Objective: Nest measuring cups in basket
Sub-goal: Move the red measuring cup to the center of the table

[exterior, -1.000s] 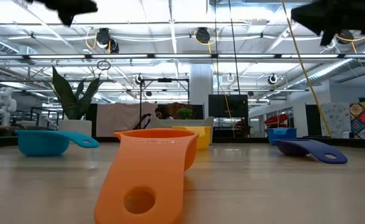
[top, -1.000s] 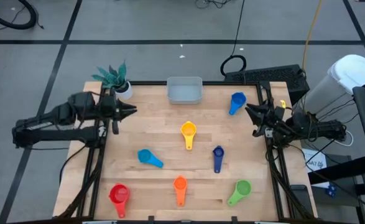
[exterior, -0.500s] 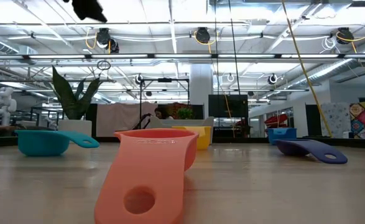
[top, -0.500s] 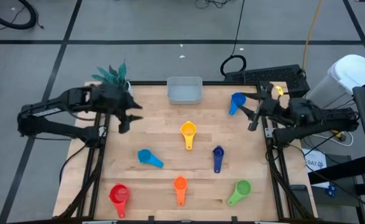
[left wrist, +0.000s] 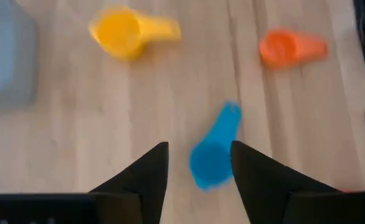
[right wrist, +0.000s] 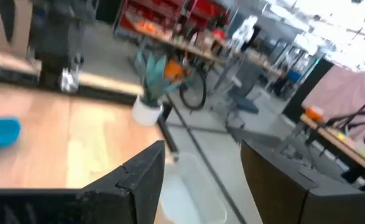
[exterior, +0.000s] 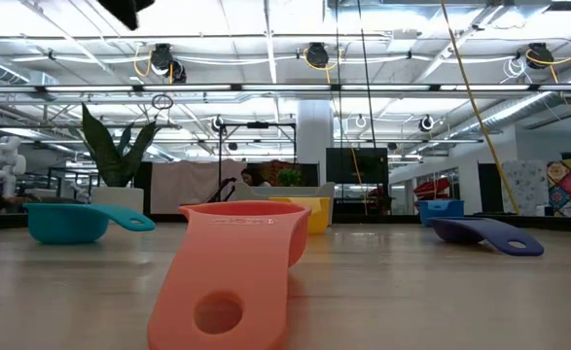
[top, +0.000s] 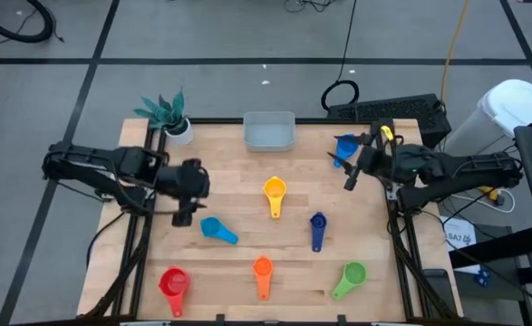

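Measuring cups of smooth moulded plastic, round-bowled with short flat handles, lie scattered on the pale wooden slat table (top: 238,195): red (top: 173,283), orange (top: 263,270), yellow (top: 275,191), green (top: 351,275), dark blue (top: 318,225). The left gripper (top: 187,214) hangs with fingers parted and empty, the light blue cup (top: 215,228) just ahead of its tips. The right gripper (top: 348,169) hovers, jaws apart and empty, beside the blue cup (top: 344,147). The shallow grey-blue basket (top: 268,132) sits between both arms, holding no cup. Legible lettering, "SA7", shows on a white label right of the table.
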